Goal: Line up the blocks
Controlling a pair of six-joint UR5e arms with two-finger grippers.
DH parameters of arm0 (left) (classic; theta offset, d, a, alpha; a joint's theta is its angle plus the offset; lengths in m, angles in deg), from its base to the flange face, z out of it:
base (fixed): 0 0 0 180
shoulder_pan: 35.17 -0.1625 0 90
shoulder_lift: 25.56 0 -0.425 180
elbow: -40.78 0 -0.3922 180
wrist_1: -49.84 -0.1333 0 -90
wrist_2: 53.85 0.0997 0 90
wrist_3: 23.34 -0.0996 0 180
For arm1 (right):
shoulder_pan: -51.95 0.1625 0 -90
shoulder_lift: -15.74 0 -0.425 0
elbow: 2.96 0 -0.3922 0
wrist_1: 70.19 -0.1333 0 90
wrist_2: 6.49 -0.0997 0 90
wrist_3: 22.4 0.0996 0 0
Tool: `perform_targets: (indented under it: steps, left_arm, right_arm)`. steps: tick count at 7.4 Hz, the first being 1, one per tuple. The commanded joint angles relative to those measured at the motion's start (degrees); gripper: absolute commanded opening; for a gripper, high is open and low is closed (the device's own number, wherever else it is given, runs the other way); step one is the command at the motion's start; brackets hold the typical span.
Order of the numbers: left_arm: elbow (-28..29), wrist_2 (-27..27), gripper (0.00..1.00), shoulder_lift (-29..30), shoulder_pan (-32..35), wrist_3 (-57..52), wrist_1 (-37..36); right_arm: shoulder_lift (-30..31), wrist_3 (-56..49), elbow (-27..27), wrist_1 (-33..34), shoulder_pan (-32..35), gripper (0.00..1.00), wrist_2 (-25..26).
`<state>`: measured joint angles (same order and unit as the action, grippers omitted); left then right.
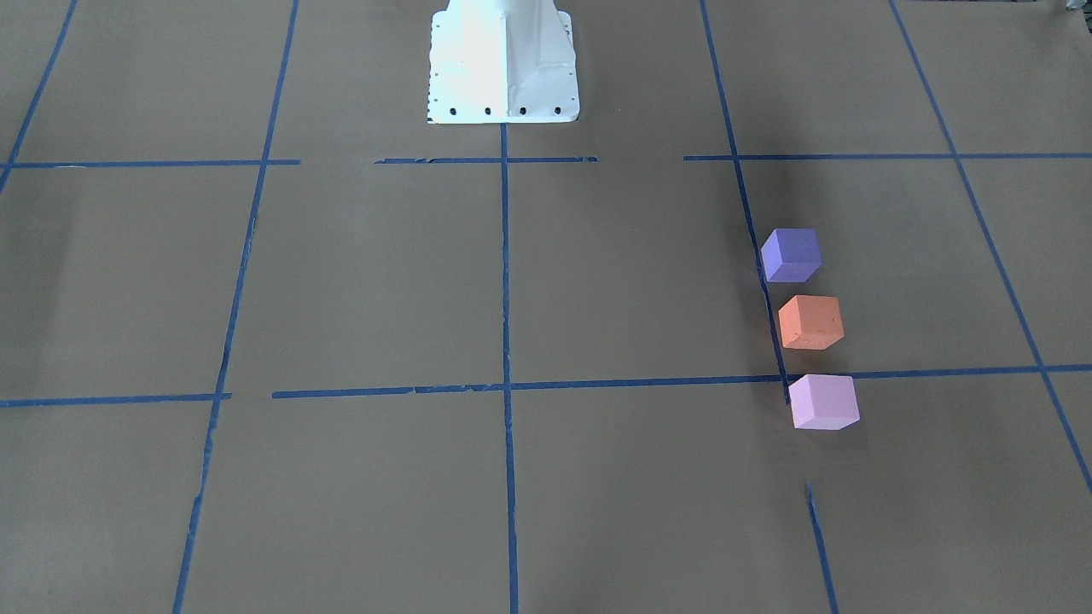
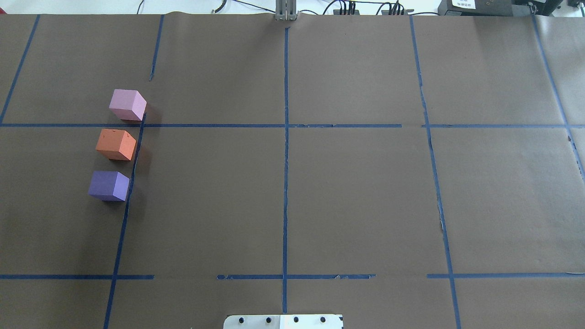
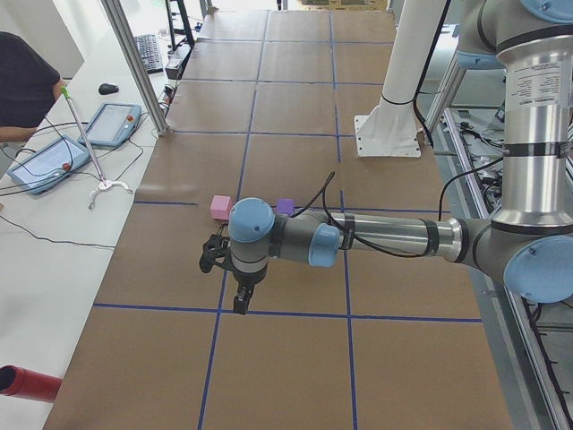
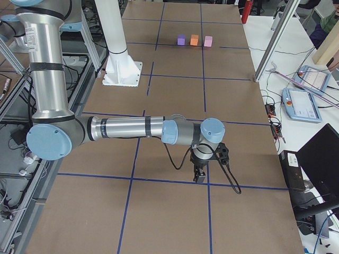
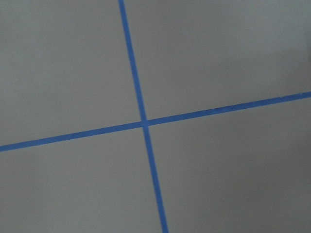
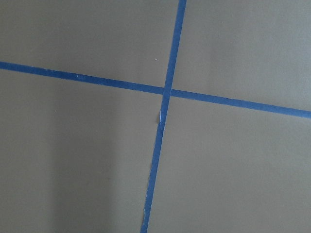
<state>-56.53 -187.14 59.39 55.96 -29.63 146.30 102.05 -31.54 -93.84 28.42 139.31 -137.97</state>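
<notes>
Hovering left claw (image 3: pixel 240 305), right claw (image 4: pixel 199 177): side views only, width cannot tell; overhead: blocks (image 2: pixel 116 144) aligned.

In the overhead view, the left side of the frame is taken up by three cubes set in a column: the pink block (image 2: pixel 128 104), the orange block (image 2: pixel 116 144) and the purple block (image 2: pixel 109 185). They are kept apart by narrow gaps. Bare brown paper is seen on the table (image 2: pixel 356 196) across the centre and right. The bottom centre is occupied by the white base plate (image 2: pixel 283 321).

In the exterior left view, the left arm (image 3: pixel 385 237) is stretched across the middle of the frame, in front of the cubes. A metal post (image 3: pixel 134 67) is seen at the upper left. In the exterior right view, the right arm (image 4: pixel 132 128) is stretched across the centre, well apart from the cubes at the top.
</notes>
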Motion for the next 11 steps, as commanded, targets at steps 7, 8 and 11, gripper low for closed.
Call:
perform_targets:
  steps: [7, 8, 11]
  left_arm:
    - [1.24, -1.26, 1.00, -0.75, 0.72, 7.17, 0.05]
    - [0.89, -1.35, 1.00, -0.67, 0.72, 7.26, -0.21]
    - [0.36, -1.62, 1.00, -0.75, 0.80, 7.26, -0.39]
  right_arm:
    - [0.00, 0.00, 0.00, 0.00, 0.00, 1.00, 0.00]
    - [0.00, 0.00, 0.00, 0.00, 0.00, 1.00, 0.00]
    - [0.00, 0.00, 0.00, 0.00, 0.00, 1.00, 0.00]
